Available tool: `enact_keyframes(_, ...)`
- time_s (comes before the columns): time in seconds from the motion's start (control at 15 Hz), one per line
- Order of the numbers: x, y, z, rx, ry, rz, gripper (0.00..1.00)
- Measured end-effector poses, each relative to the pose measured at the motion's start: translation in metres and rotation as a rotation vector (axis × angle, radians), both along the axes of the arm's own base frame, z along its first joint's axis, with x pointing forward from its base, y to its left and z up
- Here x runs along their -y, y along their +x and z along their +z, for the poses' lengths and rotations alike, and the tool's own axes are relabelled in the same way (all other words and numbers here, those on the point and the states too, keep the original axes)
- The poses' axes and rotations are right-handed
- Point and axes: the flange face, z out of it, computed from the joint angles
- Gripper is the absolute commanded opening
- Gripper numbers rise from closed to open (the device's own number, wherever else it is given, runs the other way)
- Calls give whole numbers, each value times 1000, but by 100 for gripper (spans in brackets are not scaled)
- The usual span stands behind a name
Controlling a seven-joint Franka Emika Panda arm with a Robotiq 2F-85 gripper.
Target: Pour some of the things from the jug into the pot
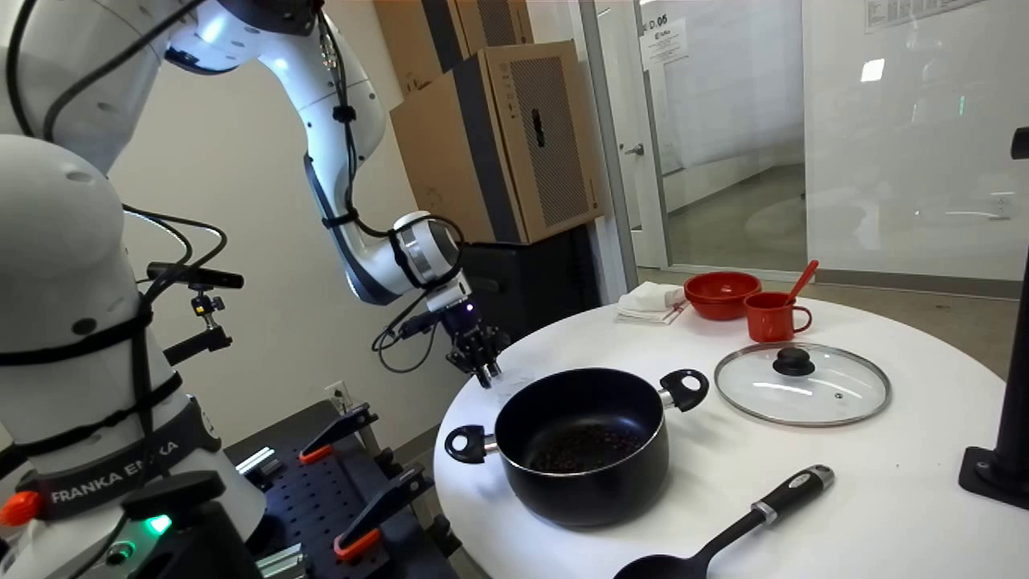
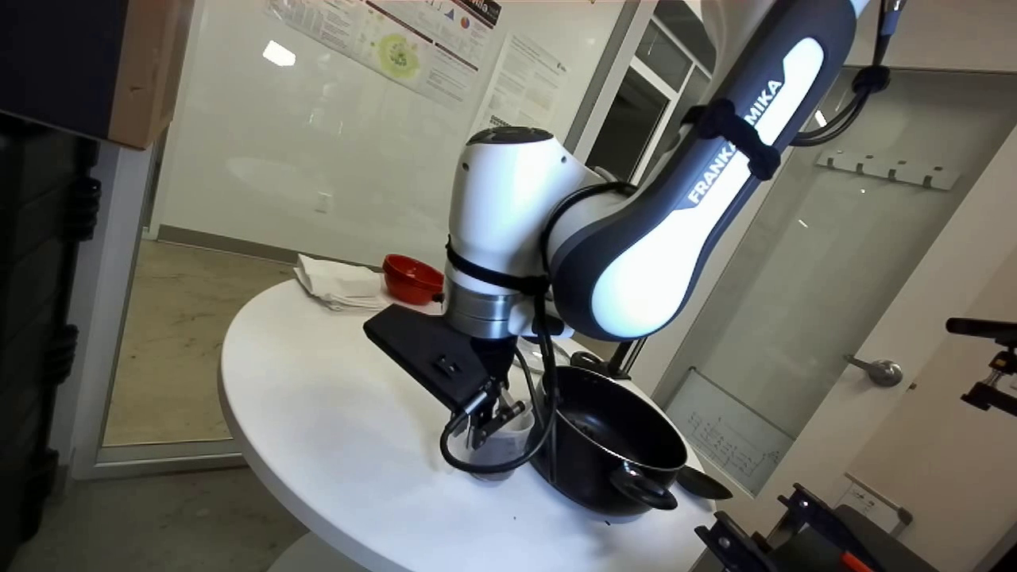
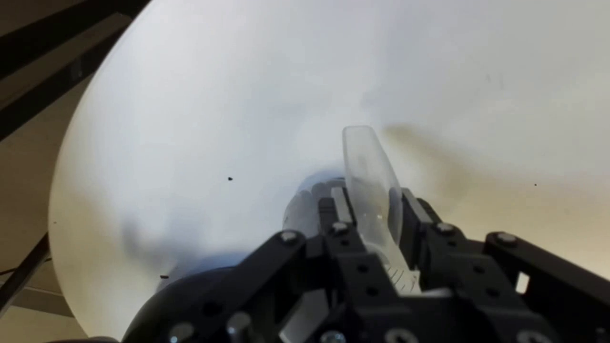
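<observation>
Red cup (image 1: pixel 769 321) and glass lid (image 1: pixel 804 400) showed whole in an exterior view, as did dark bits (image 1: pixel 591 449) strewn over the floor of the pot (image 1: pixel 599 500). In an exterior view the arm (image 2: pixel 508 214) hid the cup and most of the lid, yet the jug (image 2: pixel 500 451) appeared far more plainly, pale and see-through. Only the wrist view gave its handle (image 3: pixel 364 159) up close.

The end effector (image 3: pixel 376 205) had its fingers a narrow gap apart, with that handle gripped between them. Below it was the jug, just beside the pot; whether its base met the white tabletop (image 2: pixel 342 433), I could not tell.

"FRANKA" and "MIKA" were legible on the arm, split by a black strap (image 2: pixel 735 139). "FRANKA" also marked the base (image 1: pixel 112 474), where a cable crossed the second word.
</observation>
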Motion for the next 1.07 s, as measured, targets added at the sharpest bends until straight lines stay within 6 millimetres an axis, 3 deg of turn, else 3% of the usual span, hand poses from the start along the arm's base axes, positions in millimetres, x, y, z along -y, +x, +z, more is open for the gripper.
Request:
enact_keyframes(0.2, -1, -1, -2, -7, 2, 14, 10)
enact_keyframes(0.33, -1, 1, -1, -10, 5, 17, 28)
enact_keyframes(0.4, -1, 2, -1, -11, 7, 16, 53)
enact_keyframes(0.53, -1, 5, 0, -11, 14, 10, 54)
enact_keyframes(0.93, -5, 14, 11, -5, 64, 1, 95)
enact_keyframes(1.07, -5, 17, 15, -9, 76, -2, 100)
